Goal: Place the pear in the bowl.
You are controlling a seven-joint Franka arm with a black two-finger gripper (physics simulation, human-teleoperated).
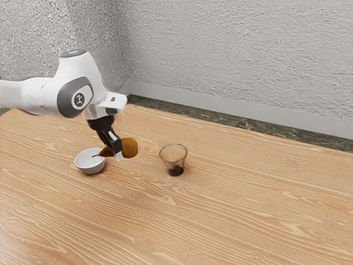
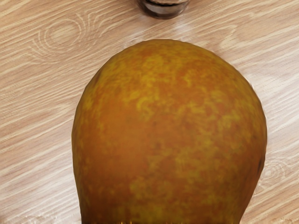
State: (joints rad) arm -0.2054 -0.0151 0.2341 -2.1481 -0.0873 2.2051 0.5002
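Eyeing the bowl point(image 1: 91, 170) just beside my hand point(image 1: 117, 155), toward the exterior view's left. Hand's clamped on the pear point(image 1: 130, 147), up off the bench point(image 1: 220, 215). If I let go now, the weight of that fat end point(image 2: 168, 121) would probably drag it outside the bowl. Glass point(image 1: 174, 157) past my hand's likely safe. Pear's long axis looks near level, stem point(image 1: 95, 155) pointing over the bowl, fat end toward the glass.

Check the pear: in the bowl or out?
Out. Exterior view: the gripper holds the pear, round end outside the bowl, stem end pointing toward it.
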